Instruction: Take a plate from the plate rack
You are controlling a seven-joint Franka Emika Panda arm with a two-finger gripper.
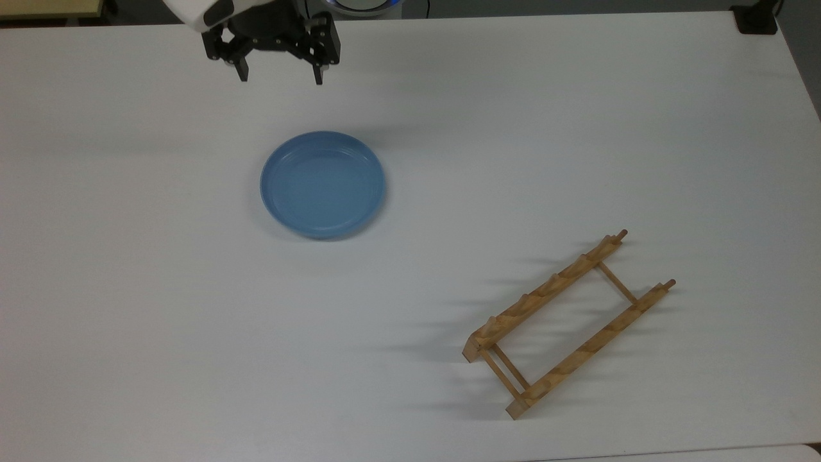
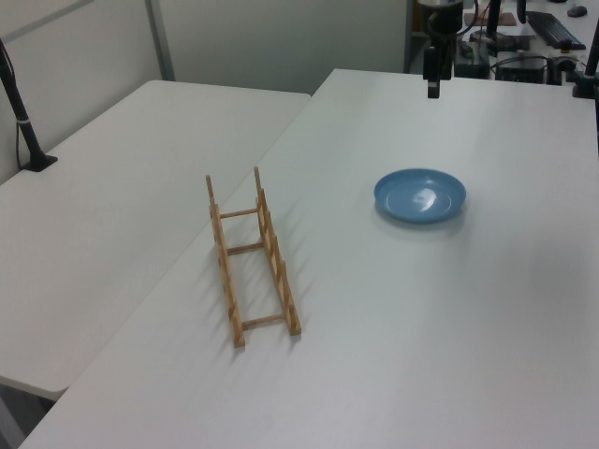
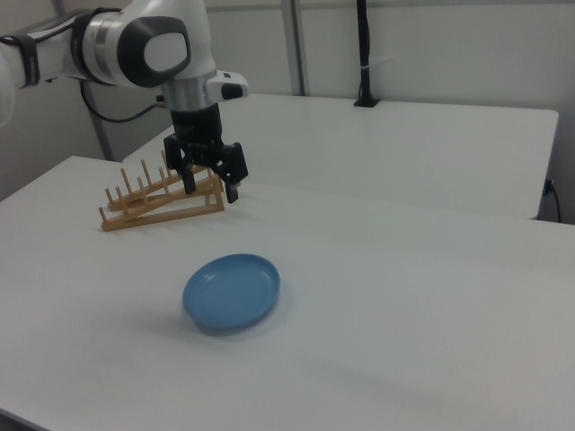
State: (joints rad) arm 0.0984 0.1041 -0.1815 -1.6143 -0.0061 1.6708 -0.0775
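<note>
my gripper (image 1: 279, 74) open, empty, above table | plate (image 1: 322, 185) flat, apart from plate rack (image 1: 567, 324) | risk: low rim slips from fingers

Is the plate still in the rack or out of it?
Out. The plate lies flat on the table, well apart from the rack, whose slots hold nothing.

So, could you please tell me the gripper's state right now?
Gripper: jaws open, holding nothing, raised above the table, apart from the plate.
</note>
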